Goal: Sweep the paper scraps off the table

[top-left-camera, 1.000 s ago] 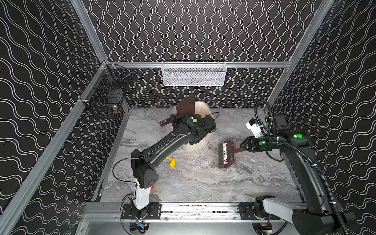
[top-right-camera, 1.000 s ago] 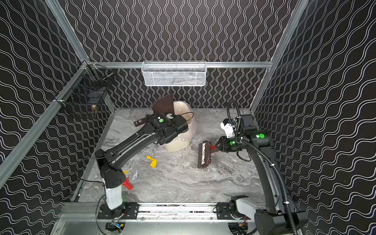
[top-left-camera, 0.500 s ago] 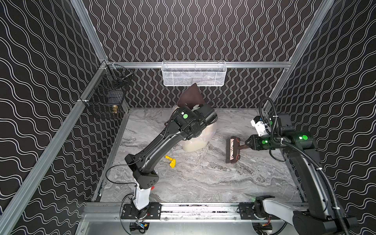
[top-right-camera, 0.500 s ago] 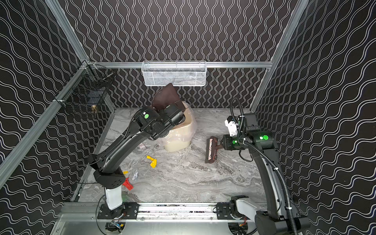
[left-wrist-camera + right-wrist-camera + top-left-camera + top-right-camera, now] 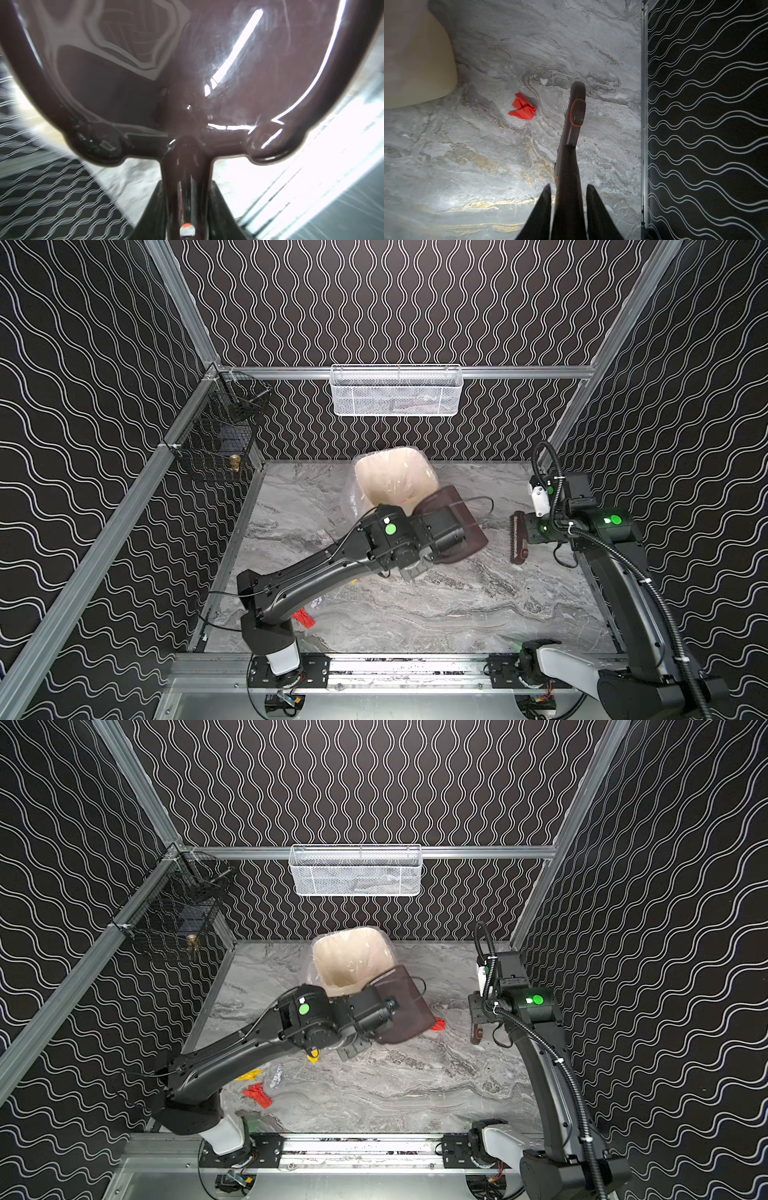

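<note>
Count of paper scraps (image 5: 276,1075) on the table (image 5: 395,1094), taken from both top views: six. There are two red, two yellow and two white.

One red scrap (image 5: 437,1025) lies off the right front of the bin (image 5: 353,961), just beside the dustpan (image 5: 409,1006). The right wrist view shows the same scrap between the bin and the brush (image 5: 574,128). The other five lie out from the bin's left front, near the left arm:
- a yellow bit (image 5: 312,1056)
- a second yellow bit (image 5: 248,1075)
- a white one
- a second white one
- a second red scrap (image 5: 257,1095)

There is one bin with a clear liner, one brown dustpan, one brush and two arms.

The left arm stretches on a slant from its base toward the bin, with its wrist at the bin's front. The left gripper (image 5: 187,187) has its jaws clamped on the dustpan's handle. In both top views the blurred pan overlaps the bin's near right corner.

The right arm stands tall and bends at the elbow, its wrist slanting down and pointing toward the bin from well to the right. The right gripper (image 5: 569,187) has its jaws clamped on the brush handle, with the bristles facing the bin. Whether they touch the table cannot be told.
</note>
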### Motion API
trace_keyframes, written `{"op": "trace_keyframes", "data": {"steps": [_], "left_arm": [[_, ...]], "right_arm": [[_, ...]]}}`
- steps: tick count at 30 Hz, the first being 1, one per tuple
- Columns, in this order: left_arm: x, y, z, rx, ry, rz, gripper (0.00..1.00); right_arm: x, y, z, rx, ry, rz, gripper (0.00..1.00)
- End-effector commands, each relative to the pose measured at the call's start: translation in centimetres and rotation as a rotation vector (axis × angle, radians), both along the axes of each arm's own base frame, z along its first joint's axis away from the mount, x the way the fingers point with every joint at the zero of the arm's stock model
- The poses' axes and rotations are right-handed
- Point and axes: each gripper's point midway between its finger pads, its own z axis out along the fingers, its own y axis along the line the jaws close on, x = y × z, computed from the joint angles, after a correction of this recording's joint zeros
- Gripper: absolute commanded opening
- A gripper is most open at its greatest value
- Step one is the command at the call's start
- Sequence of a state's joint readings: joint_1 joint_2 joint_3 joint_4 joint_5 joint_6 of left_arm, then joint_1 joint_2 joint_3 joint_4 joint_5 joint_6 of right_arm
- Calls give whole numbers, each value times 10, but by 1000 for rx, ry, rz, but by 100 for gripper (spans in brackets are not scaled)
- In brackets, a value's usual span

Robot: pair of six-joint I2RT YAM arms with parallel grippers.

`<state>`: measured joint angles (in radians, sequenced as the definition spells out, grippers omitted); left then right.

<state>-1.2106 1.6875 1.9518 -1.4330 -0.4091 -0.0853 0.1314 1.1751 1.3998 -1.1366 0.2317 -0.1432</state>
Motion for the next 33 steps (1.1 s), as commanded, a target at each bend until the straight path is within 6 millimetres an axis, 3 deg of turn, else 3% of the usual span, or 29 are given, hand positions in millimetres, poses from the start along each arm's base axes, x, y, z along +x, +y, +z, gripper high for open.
{"op": "trace_keyframes", "data": {"steps": [1,7,12,17,23,33], "left_arm": [[-23,-20,-19,-116,120,-19,0],[-50,-15,-71,-116,262,-16,0],[-61,-3,-115,-52,331,5,0],[-67,5,-149,-16,378,51,0],[-64,17,-186,-38,437,135,0],[-58,30,-215,1,501,183,0]], "right_arm": [[23,-14,3,-116,-65,0,0],[41,-20,-22,-191,-28,26,0],[64,-6,-33,-164,-31,104,0],[69,12,-40,-121,0,198,0],[59,40,-55,-127,53,325,0],[20,76,-72,-124,189,476,0]]}}
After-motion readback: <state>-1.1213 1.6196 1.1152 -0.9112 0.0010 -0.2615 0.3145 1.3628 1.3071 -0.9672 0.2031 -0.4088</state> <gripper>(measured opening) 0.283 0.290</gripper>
